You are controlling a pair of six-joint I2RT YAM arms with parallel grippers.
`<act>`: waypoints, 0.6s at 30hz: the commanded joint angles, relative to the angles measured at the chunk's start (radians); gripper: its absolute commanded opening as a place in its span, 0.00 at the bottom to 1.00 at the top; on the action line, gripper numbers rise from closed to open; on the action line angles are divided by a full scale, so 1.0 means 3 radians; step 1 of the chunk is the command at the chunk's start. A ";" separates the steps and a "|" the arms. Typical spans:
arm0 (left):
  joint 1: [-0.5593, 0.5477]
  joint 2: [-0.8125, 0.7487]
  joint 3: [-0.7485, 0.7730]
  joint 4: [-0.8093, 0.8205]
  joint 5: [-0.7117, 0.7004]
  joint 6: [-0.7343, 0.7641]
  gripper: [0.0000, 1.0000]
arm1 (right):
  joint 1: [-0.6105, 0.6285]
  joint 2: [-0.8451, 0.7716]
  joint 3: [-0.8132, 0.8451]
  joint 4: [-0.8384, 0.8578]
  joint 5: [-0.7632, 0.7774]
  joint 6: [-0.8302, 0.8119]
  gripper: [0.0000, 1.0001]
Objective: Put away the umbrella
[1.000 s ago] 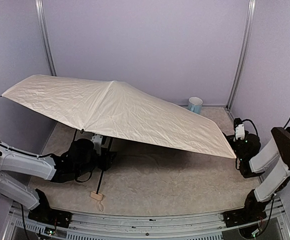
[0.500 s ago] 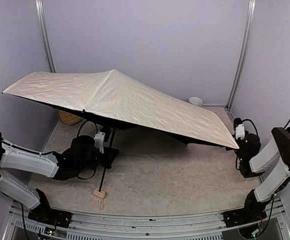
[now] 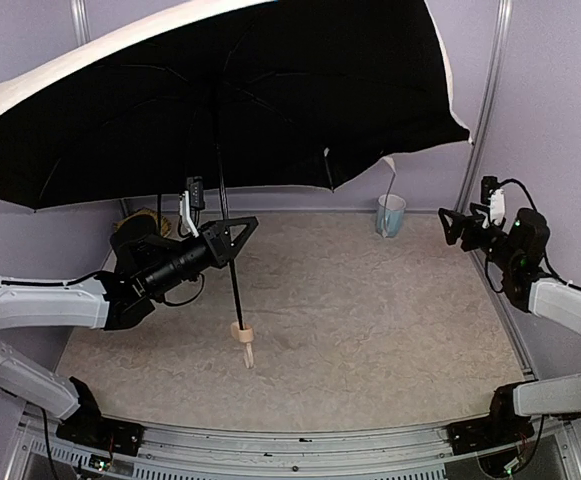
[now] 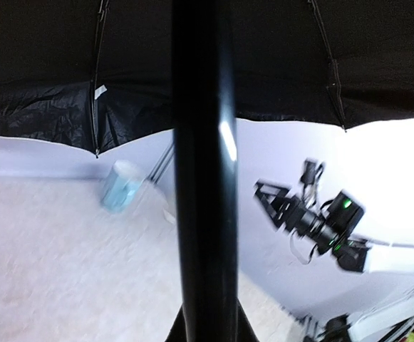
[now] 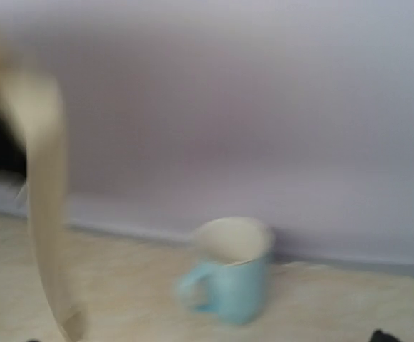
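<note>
Left gripper (image 3: 232,230): clamped on the umbrella (image 3: 220,90) shaft
Right gripper (image 3: 450,224): spread wide, holding nothing
Cut off: canopy top, past the picture's edge
Blurred: blue mug (image 5: 229,274), right wrist view

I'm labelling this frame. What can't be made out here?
- Umbrella canopy: top cut off by the top view's edge.
- Left gripper: nearly cut off at the left wrist view's bottom edge, around the shaft.
- Woven basket: top view, mostly behind the left arm.
- Mug: right wrist view, blurred.
</note>
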 commanded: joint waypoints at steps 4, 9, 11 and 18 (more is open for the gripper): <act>0.0085 -0.0019 0.0316 0.0522 0.0255 -0.0098 0.00 | 0.0220 -0.0417 0.0142 -0.0954 -0.0717 0.0061 0.97; 0.0046 0.0123 0.0302 0.0707 0.0473 -0.0243 0.00 | 0.0799 -0.0346 0.0318 -0.1123 -0.1225 0.0058 0.90; -0.0005 0.0178 0.0293 0.0794 0.0540 -0.0265 0.00 | 0.1224 -0.0215 0.0392 -0.0879 -0.1443 0.0205 0.90; -0.0247 0.0318 0.0342 0.0748 0.0771 -0.0313 0.00 | 0.1952 0.0542 0.0930 0.0822 -0.1775 0.1500 0.88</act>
